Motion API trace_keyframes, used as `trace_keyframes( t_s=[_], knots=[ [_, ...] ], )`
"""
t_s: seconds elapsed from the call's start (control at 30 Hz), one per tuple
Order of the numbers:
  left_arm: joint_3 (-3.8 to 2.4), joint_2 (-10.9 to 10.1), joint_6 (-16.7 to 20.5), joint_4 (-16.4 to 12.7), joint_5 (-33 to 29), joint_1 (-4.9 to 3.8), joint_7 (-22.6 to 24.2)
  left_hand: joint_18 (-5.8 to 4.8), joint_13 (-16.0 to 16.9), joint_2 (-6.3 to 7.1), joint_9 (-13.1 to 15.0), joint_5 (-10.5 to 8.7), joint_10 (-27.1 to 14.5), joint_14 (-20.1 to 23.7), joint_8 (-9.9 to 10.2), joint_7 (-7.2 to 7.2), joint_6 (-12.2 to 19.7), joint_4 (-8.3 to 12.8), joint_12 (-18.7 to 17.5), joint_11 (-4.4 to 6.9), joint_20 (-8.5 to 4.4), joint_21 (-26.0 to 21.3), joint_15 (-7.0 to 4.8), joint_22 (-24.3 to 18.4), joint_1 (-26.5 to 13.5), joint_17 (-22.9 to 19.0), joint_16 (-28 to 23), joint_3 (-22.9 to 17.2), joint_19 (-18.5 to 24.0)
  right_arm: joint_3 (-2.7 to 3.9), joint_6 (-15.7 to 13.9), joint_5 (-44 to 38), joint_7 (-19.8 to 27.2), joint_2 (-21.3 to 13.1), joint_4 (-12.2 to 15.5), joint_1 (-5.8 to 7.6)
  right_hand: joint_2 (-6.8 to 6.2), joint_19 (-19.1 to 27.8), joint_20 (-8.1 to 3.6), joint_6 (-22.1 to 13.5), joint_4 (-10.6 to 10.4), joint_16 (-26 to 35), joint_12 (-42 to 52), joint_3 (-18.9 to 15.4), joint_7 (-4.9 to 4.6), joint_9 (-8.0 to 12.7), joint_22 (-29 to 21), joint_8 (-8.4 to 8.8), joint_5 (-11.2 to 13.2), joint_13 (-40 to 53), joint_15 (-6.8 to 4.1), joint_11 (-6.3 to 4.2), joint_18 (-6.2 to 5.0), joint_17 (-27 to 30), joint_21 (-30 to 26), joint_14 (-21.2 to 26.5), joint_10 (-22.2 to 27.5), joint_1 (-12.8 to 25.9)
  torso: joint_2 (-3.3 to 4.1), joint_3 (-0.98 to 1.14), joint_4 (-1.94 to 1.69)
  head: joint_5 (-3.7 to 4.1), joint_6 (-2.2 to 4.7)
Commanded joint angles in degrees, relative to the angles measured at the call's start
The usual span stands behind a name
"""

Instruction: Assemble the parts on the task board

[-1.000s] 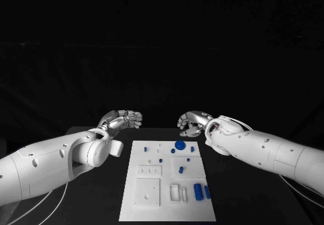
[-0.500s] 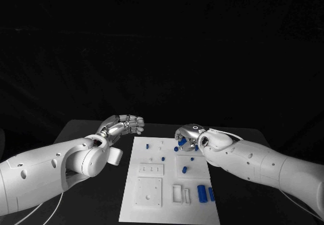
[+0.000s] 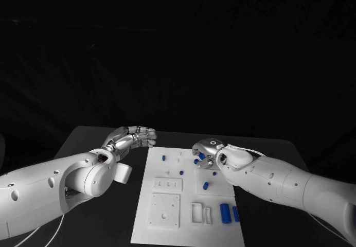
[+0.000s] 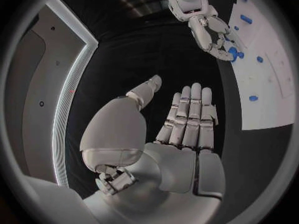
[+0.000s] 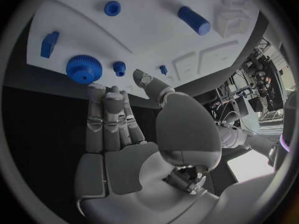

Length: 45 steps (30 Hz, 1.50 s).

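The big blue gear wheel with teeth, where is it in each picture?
Head view: the big blue gear wheel sits at the white task board's far end, half hidden by the right hand.
Left wrist view: blue shows under the right hand; I cannot tell if it is the gear.
Right wrist view: beyond the fingertips.
Shared landmark: the board.

Right hand [image 5: 121,134] empty, fingers [image 5: 106,117] bent and side by side, thumb [image 5: 149,84] apart from them, tips at the near edge of the task board [image 5: 156,40]. Blue gear [image 5: 84,68] on the board just beyond the fingertips, small blue peg [image 5: 119,67] beside it. Blue block [image 5: 49,44], round blue part [image 5: 112,8] and blue cylinder [image 5: 193,20] lie farther out. Tiny blue pin [image 5: 162,69] sits near the thumb tip. Black counter [image 5: 44,114] under the hand.
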<state>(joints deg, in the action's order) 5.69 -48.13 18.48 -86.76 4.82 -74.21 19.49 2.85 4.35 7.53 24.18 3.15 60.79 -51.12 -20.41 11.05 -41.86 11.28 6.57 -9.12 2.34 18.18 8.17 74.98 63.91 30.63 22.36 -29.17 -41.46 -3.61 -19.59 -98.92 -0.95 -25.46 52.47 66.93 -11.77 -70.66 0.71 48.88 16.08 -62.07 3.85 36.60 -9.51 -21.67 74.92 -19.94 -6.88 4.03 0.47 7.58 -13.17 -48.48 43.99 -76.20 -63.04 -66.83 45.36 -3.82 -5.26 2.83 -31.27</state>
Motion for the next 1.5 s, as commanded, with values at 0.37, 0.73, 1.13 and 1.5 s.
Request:
trace_keyframes(
  t_s=[0.37,0.73,1.13,1.5],
  knots=[
    [-0.06,-0.27,-0.75,-1.21,0.31,-0.41,0.36,0.34,-0.10,-0.12,-0.08,0.27,0.03,0.57,0.29,0.66,0.29,0.48,-0.50,-0.51,-0.04,0.23,-0.02,1.28,-0.62,-0.08,-0.09,-0.13,0.51,-0.01,-0.77,-2.83,-1.66,-0.16,-0.12,-0.03,-0.46,-2.28,-1.58,1.35,-0.43,-1.35,0.50,3.55,0.14,-0.07,1.21,0.05,2.58,0.21,-0.08,-0.66,-1.83,0.92,0.76,0.23,-1.47,-0.10,2.81,-0.23,-0.40,0.19,0.30],
    [-0.06,-0.47,-0.79,-1.18,0.31,-0.64,0.19,0.34,-0.14,-0.11,-0.11,0.26,-0.03,0.66,0.30,0.65,0.24,0.50,-0.63,-0.55,0.00,0.25,0.02,1.28,-0.73,-0.11,-0.11,-0.16,0.61,-0.01,-0.67,-3.05,-1.50,-0.05,-0.16,-0.04,0.21,-2.31,-1.68,3.53,-1.11,-2.09,1.44,6.42,0.67,-0.43,1.22,-0.77,3.70,1.11,-1.03,-1.65,-1.83,1.80,1.24,0.40,-4.56,0.12,3.92,-0.23,-0.60,0.39,0.58],
    [-0.06,-0.29,-0.95,-0.85,0.31,-0.71,-0.03,0.34,-0.19,-0.08,-0.14,0.25,-0.10,0.70,0.34,0.66,0.24,0.50,-0.77,-0.60,0.04,0.27,0.05,1.28,-0.85,-0.13,-0.11,-0.19,0.68,-0.01,-3.70,-4.72,-2.90,-0.55,0.56,-0.04,2.23,-2.80,-2.41,7.37,-2.13,-2.81,3.33,11.17,2.20,-1.85,1.54,-2.71,4.08,3.66,-2.89,-3.56,-1.83,2.61,3.83,0.56,-9.42,-0.41,5.17,-0.11,-0.53,0.48,1.44],
    [-0.06,-0.33,-0.94,-0.74,0.31,-0.71,-0.19,0.36,-0.22,-0.05,-0.17,0.24,-0.19,0.72,0.37,0.67,0.25,0.54,-0.90,-0.66,0.05,0.31,0.06,1.28,-0.90,-0.14,-0.09,-0.23,0.73,0.01,-8.50,-5.71,-4.39,-1.06,2.54,-0.04,2.27,-2.59,-2.94,8.87,-1.38,-3.60,3.98,12.45,2.90,-3.03,1.47,-3.53,4.09,5.52,-3.81,-4.47,-1.83,2.76,6.62,0.70,-11.42,-0.52,5.87,-0.06,-0.61,0.48,2.26]
  ],
)
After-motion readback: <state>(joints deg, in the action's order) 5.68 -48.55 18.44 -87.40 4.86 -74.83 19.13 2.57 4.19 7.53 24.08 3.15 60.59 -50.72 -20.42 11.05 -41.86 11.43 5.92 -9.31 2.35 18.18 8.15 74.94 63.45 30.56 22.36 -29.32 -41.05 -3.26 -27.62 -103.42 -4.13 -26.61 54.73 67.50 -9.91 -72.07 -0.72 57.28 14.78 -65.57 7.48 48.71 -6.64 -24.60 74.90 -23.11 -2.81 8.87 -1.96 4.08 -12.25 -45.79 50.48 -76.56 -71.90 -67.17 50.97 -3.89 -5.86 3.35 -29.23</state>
